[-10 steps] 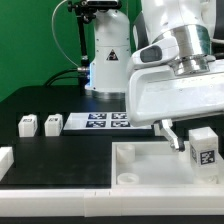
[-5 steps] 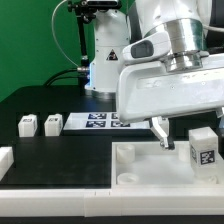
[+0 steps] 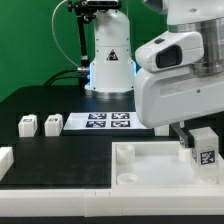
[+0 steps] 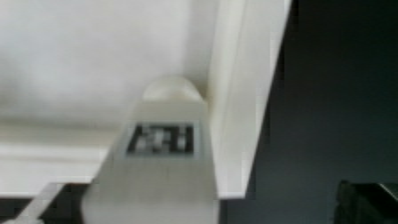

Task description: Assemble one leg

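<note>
One leg (image 3: 204,148), a small white block with a marker tag, stands upright at the right end of the large white tray-like piece (image 3: 150,166). My gripper (image 3: 190,137) hangs right over it, with a dark finger just beside the leg on the exterior view's left. In the wrist view the leg (image 4: 166,150) rises between my two dark fingertips (image 4: 25,205), nearer to one of them, with a wide gap on the other side. The gripper (image 4: 196,205) is open and holds nothing. Two more legs (image 3: 28,125) (image 3: 52,124) stand on the black table at the exterior view's left.
The marker board (image 3: 104,122) lies flat behind the tray-like piece, in front of the robot base (image 3: 110,60). Another white part (image 3: 5,158) shows at the exterior view's left edge. The tray-like piece has a raised rim and round corner sockets (image 3: 125,153).
The hand has swung toward the exterior view's right. Its fingers, which were left of the standing leg, are now at the leg. The leg has not moved.
</note>
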Tool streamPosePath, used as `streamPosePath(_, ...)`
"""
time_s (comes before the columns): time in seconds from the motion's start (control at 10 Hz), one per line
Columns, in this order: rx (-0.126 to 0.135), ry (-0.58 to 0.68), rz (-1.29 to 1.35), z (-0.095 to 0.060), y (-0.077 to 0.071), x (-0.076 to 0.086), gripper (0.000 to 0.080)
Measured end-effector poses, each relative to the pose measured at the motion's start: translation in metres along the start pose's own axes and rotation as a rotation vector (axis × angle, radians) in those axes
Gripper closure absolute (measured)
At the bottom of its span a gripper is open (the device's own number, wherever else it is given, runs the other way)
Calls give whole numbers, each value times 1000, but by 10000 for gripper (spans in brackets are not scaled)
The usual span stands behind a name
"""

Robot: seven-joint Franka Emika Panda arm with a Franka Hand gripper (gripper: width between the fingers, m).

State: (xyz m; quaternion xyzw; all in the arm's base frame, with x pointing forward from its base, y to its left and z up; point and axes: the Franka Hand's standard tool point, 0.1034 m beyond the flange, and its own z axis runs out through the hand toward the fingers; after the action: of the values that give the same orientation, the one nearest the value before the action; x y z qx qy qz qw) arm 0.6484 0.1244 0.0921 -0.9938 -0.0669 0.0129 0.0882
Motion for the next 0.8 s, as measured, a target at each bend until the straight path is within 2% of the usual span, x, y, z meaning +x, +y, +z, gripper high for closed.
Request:
streamPosePath(0.1, 13, -86, 1, -1, 1, -2, 150)
streamPosePath(0.2, 10, -58, 1, -1, 1, 3, 150)
streamPosePath(0.4, 10, -58, 1, 0, 1, 2, 162)
streamPosePath(0.6, 9, -57, 2, 0, 2, 2, 494)
streamPosePath(0.8, 6, -40, 29, 0, 4, 4, 491)
